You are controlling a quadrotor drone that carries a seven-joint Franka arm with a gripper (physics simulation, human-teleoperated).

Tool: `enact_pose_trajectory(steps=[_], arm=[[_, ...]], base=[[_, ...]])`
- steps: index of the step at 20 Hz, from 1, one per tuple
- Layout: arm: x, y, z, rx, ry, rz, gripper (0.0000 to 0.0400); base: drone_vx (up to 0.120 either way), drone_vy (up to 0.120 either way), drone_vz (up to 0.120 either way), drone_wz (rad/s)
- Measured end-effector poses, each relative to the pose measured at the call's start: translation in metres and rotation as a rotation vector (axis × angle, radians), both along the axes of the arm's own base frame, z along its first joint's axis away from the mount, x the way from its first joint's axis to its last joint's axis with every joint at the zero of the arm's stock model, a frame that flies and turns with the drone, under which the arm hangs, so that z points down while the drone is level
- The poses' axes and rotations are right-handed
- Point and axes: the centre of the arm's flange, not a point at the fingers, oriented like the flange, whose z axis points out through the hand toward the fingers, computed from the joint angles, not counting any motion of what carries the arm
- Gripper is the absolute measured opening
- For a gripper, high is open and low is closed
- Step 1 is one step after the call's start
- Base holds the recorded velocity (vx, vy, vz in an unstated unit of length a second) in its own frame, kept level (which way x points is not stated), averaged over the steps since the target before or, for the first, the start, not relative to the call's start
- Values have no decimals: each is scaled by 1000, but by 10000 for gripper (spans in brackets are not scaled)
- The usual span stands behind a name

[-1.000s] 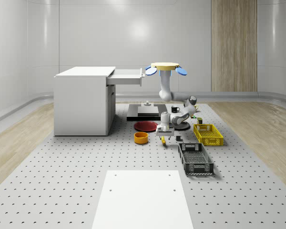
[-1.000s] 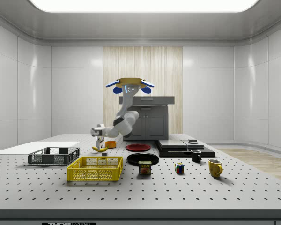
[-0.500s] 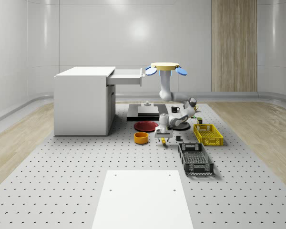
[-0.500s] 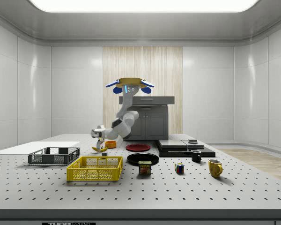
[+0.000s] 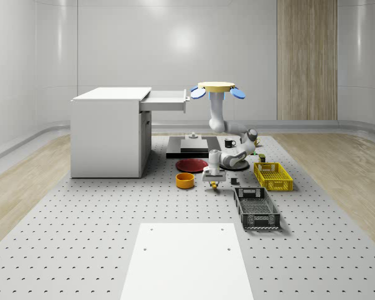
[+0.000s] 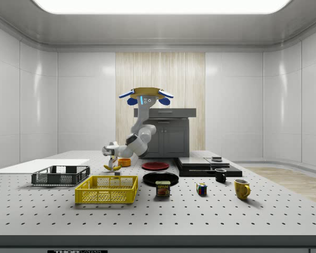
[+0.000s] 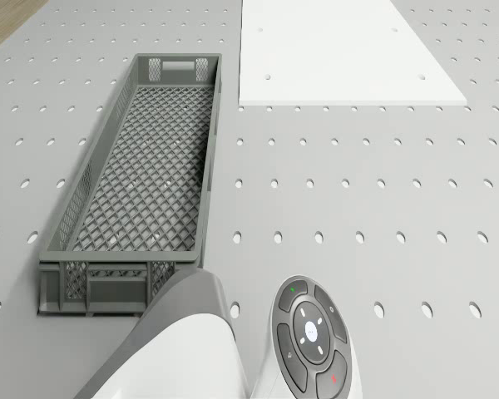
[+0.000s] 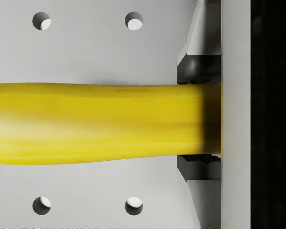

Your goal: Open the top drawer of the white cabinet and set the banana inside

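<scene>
My drone body (image 5: 216, 87) hovers above the perforated bench (image 5: 81, 225), beside the open top drawer (image 5: 167, 100) of the white cabinet (image 5: 109, 132), on the cabinet's side toward the whole-scene view's right. My arm (image 5: 219, 119) hangs down from the drone and bends toward the bench surface.

My gripper (image 5: 214, 182) points downward just above the bench, between the orange bowl (image 5: 185, 180) and the grey mesh crate (image 5: 256, 208). In the side view my gripper (image 6: 112, 163) sits beyond the yellow basket (image 6: 106, 190).

Gripper state: closed on the banana (image 8: 95, 124). In the wrist view one finger pad (image 8: 193, 69) touches one side of the fruit and the other pad touches the opposite side, with the banana lying crosswise between them over the bench holes. In the side view the banana (image 6: 114, 167) is at the fingertips, at or just above the bench surface; I cannot tell whether it touches.

The drawer stands pulled out from the cabinet front. The red plate (image 5: 192, 165) lies on the bench near the cabinet.
</scene>
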Motion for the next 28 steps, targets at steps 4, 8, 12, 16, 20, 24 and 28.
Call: enact_pose_trajectory(steps=[4, 8, 12, 16, 20, 24, 28], arm=[[0, 0, -1, -3, -1, 3, 198], [0, 0, -12, -4, -1, 9, 198], [0, 0, -29, -5, -2, 14, 198], [0, 0, -49, -6, -2, 39, 200], [0, 0, -66, -6, -1, 56, 200], [0, 0, -76, -6, -1, 65, 200], [0, 0, -80, -6, -1, 75, 200]], base=[[0, 0, 0, 0], [0, 0, 0, 0], [0, 0, 0, 0], [0, 0, 70, 0], [-20, 0, 120, 0], [-120, 0, 120, 0], [-120, 0, 120, 0]])
